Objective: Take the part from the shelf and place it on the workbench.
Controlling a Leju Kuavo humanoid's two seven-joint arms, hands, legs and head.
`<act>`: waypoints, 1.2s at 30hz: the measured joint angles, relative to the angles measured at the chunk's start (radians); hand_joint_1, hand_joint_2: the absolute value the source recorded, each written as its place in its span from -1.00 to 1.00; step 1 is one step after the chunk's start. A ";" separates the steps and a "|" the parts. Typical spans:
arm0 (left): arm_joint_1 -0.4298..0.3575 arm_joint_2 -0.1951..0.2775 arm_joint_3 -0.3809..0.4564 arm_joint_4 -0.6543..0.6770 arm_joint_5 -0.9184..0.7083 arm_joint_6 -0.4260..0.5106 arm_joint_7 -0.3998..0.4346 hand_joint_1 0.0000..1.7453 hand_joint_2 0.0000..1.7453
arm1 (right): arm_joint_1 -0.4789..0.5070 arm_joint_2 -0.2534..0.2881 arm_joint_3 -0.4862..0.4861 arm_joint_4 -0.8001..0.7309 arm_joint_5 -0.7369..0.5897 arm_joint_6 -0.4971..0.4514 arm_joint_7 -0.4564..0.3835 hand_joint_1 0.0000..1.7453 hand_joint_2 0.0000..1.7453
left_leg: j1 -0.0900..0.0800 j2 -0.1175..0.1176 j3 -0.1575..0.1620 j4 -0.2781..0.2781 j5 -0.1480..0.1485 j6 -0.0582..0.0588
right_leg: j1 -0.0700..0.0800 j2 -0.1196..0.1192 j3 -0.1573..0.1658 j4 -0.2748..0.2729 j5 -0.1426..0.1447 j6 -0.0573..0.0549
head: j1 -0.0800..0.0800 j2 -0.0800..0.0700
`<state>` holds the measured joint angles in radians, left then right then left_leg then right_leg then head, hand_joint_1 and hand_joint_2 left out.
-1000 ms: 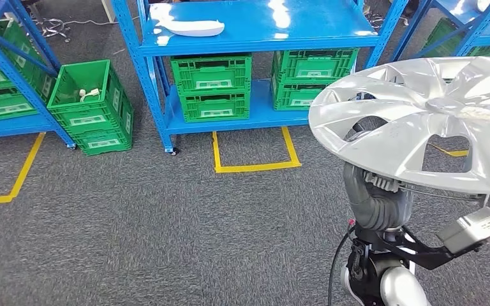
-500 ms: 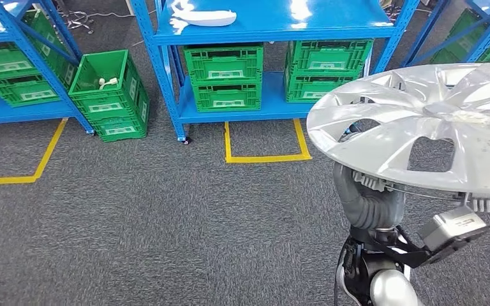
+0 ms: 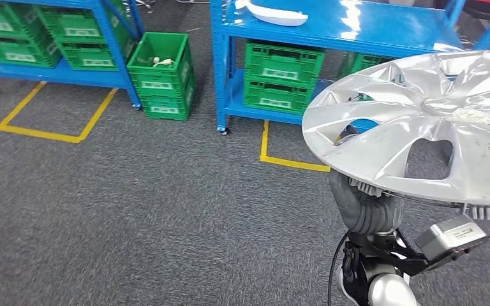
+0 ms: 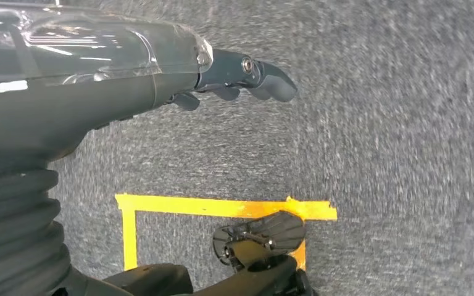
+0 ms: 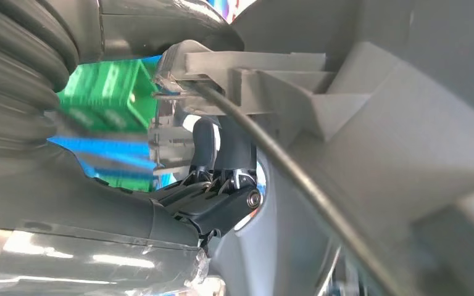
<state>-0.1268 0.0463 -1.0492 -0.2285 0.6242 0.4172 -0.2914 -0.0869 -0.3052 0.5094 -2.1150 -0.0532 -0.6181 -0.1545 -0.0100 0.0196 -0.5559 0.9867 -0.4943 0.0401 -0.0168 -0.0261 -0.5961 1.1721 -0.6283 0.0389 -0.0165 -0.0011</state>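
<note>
Grey carpet floor [image 3: 134, 210]: you see speckled pile marked with yellow tape outlines [image 3: 57, 131].
Shelving: blue metal shelf racks [image 3: 332, 29] with glossy boards, ribbed green plastic crates [image 3: 281, 80] stacked below, a white moulded part [image 3: 274, 13] on top.
Part: your silver plastic spoked wheel cover [image 3: 421, 127] rides tilted above the floor, near the shelf.
Right hand [image 3: 367, 207]: grips the cover's underside rim.
Left hand [image 4: 234, 77]: fingers loosely apart, holding nothing.

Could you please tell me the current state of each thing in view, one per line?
Wheel cover: held up off the floor, tilted.
Right hand: grips the wheel cover from beneath.
Left hand: holds nothing, above the carpet.
Loose green crate: on the floor, open-topped.
White part: lying on the blue shelf.
</note>
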 joint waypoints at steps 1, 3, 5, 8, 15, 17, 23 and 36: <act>0.000 0.000 -0.001 0.000 -0.001 0.000 0.001 -1.00 1.00 | 0.000 0.000 0.002 0.000 0.000 0.002 0.000 1.00 1.00 | -0.003 -0.017 -0.002 0.000 0.002 0.003 | 0.001 0.013 -0.029 0.067 -0.025 -0.001 | 0.006 0.000; 0.002 0.000 -0.003 0.000 -0.004 0.000 0.002 -1.00 1.00 | -0.001 0.000 0.008 0.000 -0.001 0.007 0.000 1.00 1.00 | -0.009 -0.050 -0.002 0.000 0.006 0.007 | 0.006 0.022 -0.044 0.100 -0.013 -0.009 | 0.013 0.000; 0.003 0.000 -0.006 0.000 -0.006 0.001 0.001 -1.00 1.00 | -0.005 0.000 0.013 0.000 -0.003 0.010 0.000 1.00 1.00 | -0.013 -0.079 0.001 0.000 0.008 0.007 | 0.012 0.042 0.005 -0.020 0.070 -0.026 | 0.022 0.000; 0.002 -0.002 -0.007 0.000 -0.007 0.002 0.000 -1.00 1.00 | -0.011 0.000 0.018 0.000 -0.007 0.015 -0.001 1.00 1.00 | -0.011 -0.109 -0.008 0.002 0.014 -0.001 | 0.018 0.089 0.064 -0.170 0.139 -0.050 | 0.026 0.000; 0.003 0.004 -0.016 -0.001 -0.007 0.004 -0.005 -1.00 1.00 | -0.021 0.002 0.024 -0.002 -0.008 0.026 -0.012 1.00 1.00 | -0.003 -0.017 -0.107 0.163 -0.075 -0.045 | 0.002 0.024 0.089 -0.241 0.146 -0.051 | 0.016 0.000; 0.003 0.005 -0.016 0.000 -0.005 0.004 -0.006 -1.00 1.00 | -0.022 0.003 0.026 -0.002 -0.005 0.034 -0.014 1.00 1.00 | 0.016 -0.016 -0.164 0.272 -0.107 -0.066 | -0.005 -0.005 0.089 -0.237 0.142 -0.045 | 0.011 0.000; 0.003 0.013 -0.017 0.000 0.000 0.005 0.000 -1.00 1.00 | -0.038 0.006 0.041 -0.003 -0.007 0.058 -0.025 1.00 1.00 | 0.034 0.082 -0.056 0.048 0.008 -0.093 | -0.030 -0.071 0.093 -0.194 0.106 0.009 | -0.005 0.000; 0.002 0.021 -0.019 0.000 0.006 0.004 0.020 -1.00 1.00 | -0.059 0.008 0.067 -0.006 -0.047 0.087 -0.045 1.00 1.00 | -0.009 -0.084 -0.068 0.056 0.018 -0.013 | 0.009 0.045 0.016 -0.027 0.044 -0.033 | 0.050 0.000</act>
<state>-0.1251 0.0672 -1.0679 -0.2282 0.6301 0.4216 -0.2715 -0.1459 -0.2973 0.5761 -2.1205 -0.1006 -0.5311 -0.1993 -0.0188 -0.0640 -0.6244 1.0426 -0.4767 0.0268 -0.0073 0.0193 -0.5802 1.1453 -0.5842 0.0062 0.0331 -0.0011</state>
